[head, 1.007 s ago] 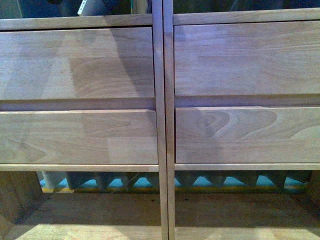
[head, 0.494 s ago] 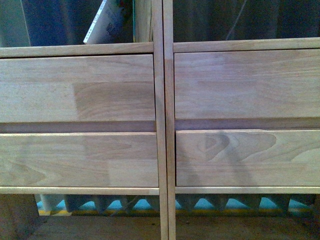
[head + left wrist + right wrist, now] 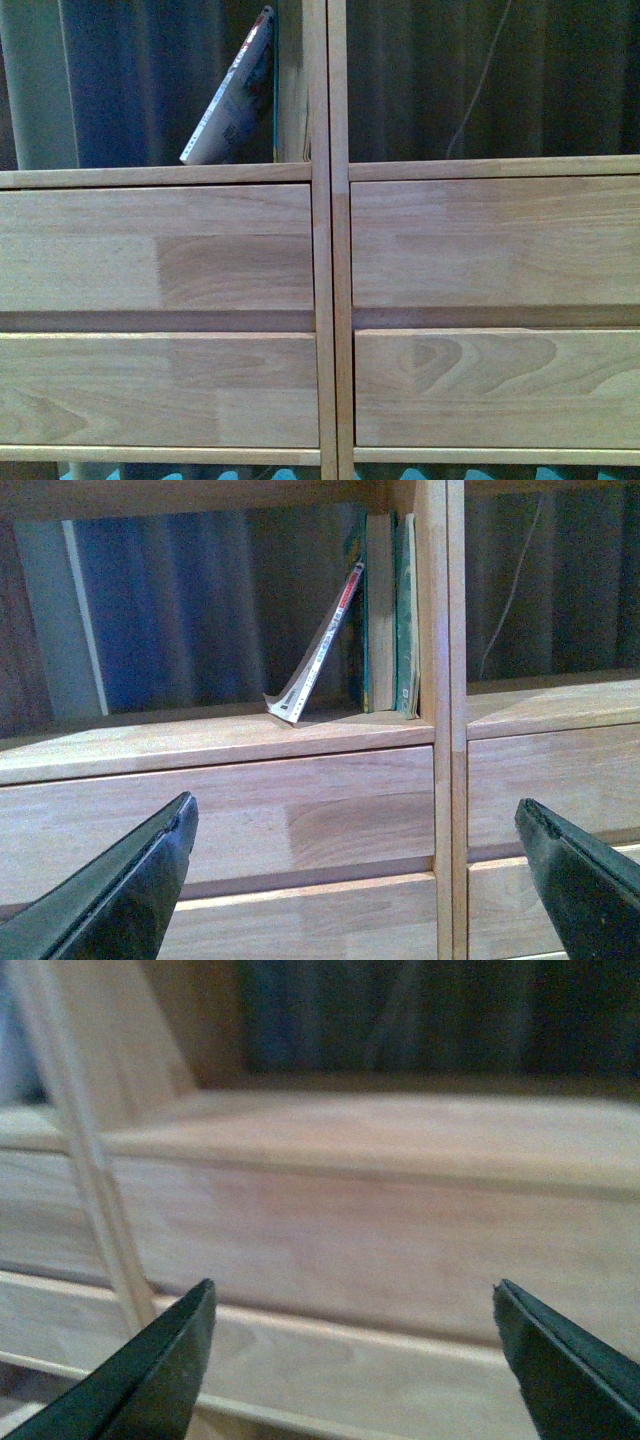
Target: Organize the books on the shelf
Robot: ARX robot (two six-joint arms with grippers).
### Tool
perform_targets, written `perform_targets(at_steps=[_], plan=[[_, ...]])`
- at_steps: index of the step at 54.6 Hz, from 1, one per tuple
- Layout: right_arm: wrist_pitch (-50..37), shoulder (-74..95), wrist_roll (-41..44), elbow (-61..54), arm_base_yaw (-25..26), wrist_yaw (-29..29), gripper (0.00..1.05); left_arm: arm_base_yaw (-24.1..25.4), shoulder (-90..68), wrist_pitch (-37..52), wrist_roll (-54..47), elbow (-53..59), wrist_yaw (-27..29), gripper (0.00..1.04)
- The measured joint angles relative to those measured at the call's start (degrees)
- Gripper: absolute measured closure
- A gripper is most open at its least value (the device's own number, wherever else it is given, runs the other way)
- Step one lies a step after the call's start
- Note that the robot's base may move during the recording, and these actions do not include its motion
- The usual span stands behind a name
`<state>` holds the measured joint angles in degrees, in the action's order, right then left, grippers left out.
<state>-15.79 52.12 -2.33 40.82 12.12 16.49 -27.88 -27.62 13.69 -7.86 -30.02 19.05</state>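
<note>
A thin floppy book (image 3: 232,95) with a pale cover leans tilted against upright books beside the centre divider in the left open compartment of the light wood shelf (image 3: 330,300). In the left wrist view the same book (image 3: 318,655) leans against two or three upright books (image 3: 385,610) beside the divider. My left gripper (image 3: 355,825) is open and empty, in front of the drawer fronts below that compartment, well apart from the books. My right gripper (image 3: 355,1300) is open and empty, in front of the right column's drawer fronts below an open compartment. Neither arm shows in the front view.
Four plain drawer fronts (image 3: 160,250) fill the middle of the shelf. The right open compartment (image 3: 480,80) is dark, with a thin cable hanging behind it. A blue and pale curtain-like backdrop (image 3: 170,610) shows behind the left compartment.
The front view has risen: the drawer fronts slid down the picture, the lower compartment left view, and the upper compartments with the leaning book came into view.
</note>
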Motion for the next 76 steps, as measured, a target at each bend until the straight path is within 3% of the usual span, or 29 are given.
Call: perform_targets(at_steps=[4,6,26,29,32,37,40,76], plan=[[1.60,-3.28,0.77,-4.81,-1.64,-5.35,0.37,-0.11,2.49,-12.98,3.63,-0.98,7.58,0.26],[1.05,-4.31,0.96,-6.82,-2.23,-6.43,0.42,0.28,4.09,-17.00,4.63,0.26,7.61,0.31],[-4.66,-14.03,1.84,-23.67,-6.54,-11.10,1.01,13.97,15.06,-17.38,7.34,14.10,-5.90,0.92],[-4.87,-15.56,2.01,-25.66,-8.37,-14.27,1.02,15.82,16.28,-16.92,7.50,15.76,-7.65,1.02],[-5.16,-17.51,2.05,-27.98,-11.28,-15.82,1.02,17.88,17.66,-16.41,7.61,17.68,-9.57,1.02],[-5.22,-19.76,2.08,-30.25,-11.87,-16.17,1.02,24.65,19.43,-16.22,7.61,19.69,-17.77,1.02],[-5.20,-21.11,2.08,-31.58,-11.91,-16.31,1.02,27.02,20.04,-15.85,7.72,20.68,-18.10,1.02],[1.55,-35.41,2.08,-38.71,-11.91,-16.31,1.02,27.58,24.90,-14.32,7.69,26.88,-18.88,1.02]])
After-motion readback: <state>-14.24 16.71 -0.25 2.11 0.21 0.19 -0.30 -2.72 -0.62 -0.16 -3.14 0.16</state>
